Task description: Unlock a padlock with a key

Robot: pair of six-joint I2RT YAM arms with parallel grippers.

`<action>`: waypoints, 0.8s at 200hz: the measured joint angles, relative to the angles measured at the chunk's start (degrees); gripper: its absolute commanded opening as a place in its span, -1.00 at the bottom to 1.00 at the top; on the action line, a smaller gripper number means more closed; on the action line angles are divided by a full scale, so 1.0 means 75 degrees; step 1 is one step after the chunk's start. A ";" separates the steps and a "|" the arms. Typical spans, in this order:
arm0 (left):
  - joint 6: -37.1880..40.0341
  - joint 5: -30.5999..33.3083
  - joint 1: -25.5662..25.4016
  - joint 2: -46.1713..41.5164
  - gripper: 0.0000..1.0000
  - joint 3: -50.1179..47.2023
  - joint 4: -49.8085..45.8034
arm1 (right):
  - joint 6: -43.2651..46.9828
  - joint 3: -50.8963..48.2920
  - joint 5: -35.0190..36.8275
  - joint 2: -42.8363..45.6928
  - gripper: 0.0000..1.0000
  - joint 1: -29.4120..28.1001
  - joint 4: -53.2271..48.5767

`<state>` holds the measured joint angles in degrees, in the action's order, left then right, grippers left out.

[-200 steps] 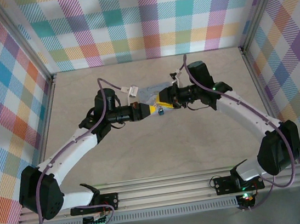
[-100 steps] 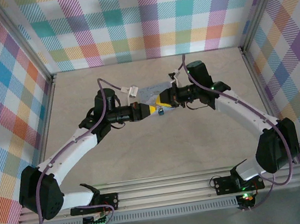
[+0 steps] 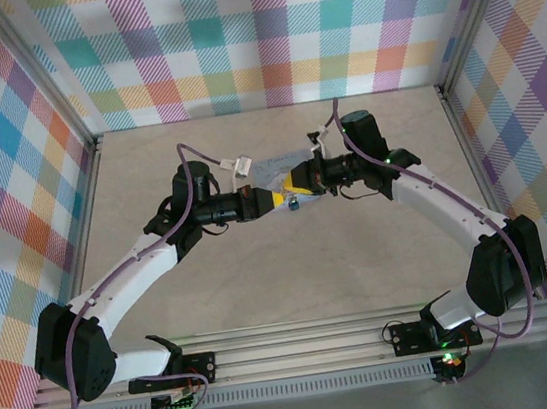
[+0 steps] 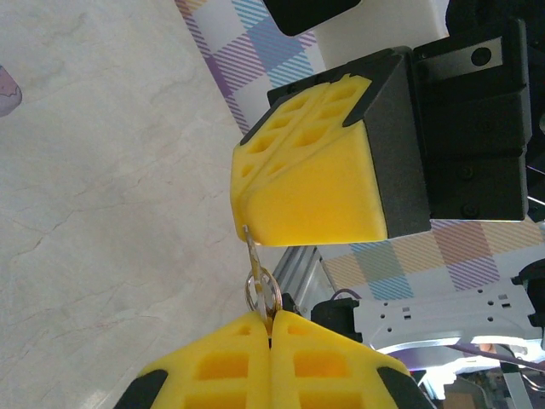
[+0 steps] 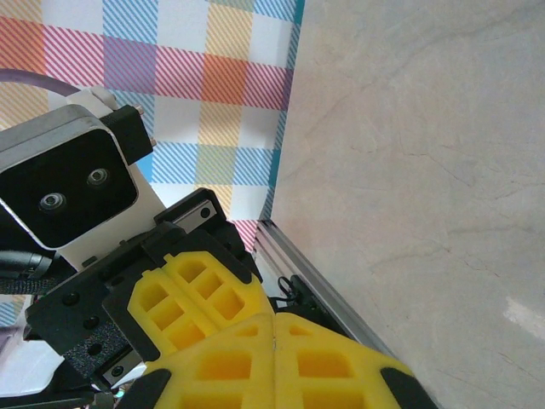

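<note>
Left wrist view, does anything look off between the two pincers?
Slightly. A thin metal piece runs up from the ring clamped in the left pincer and enters the right pincer only at the very corner of its yellow pads, so that hold looks marginal. Nothing looks damaged.

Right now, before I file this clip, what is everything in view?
table: one, beige marbled, underneath everything
walls: three, multicoloured plaid, around the table
sheet: one, pale, on the table, far side of where the arms meet
padlock: one, tiny, blue, where the arms meet
ring: one, silvery, pinched by the left end effector
key: one, thin silvery blade, from the ring to the right end effector
arms: two, white and black, from the near edge
left end effector: one, yellow, shut on the ring
right end effector: one, yellow, shut
</note>
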<state>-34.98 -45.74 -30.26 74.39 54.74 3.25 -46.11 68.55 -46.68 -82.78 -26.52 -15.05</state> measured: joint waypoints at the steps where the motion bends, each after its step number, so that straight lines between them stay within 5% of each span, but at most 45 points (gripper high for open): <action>1: -0.0003 0.0000 0.0000 0.0000 -1.00 0.0000 0.0000 | 0.0000 0.0000 0.0000 0.0000 -1.00 0.0000 0.0000; 50: -0.0023 0.0058 0.0000 0.0000 -1.00 0.0000 -0.0006 | 0.0079 0.0003 0.0035 0.0000 -1.00 0.0000 -0.0023; 86: 0.0015 0.0443 0.0000 -0.0006 -0.29 0.0000 -0.0140 | 0.0720 0.0344 0.0466 0.0000 -1.00 -0.0009 -0.0813; 160: 0.0035 0.1148 0.0076 -0.0207 -0.10 -0.0017 -0.0586 | 0.2401 0.1247 0.1483 0.0003 -1.00 -0.0017 -0.2465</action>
<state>-34.72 -37.12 -29.69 72.84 54.61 -1.15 -28.10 77.91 -35.55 -82.76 -26.65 -33.54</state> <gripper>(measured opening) 0.447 0.062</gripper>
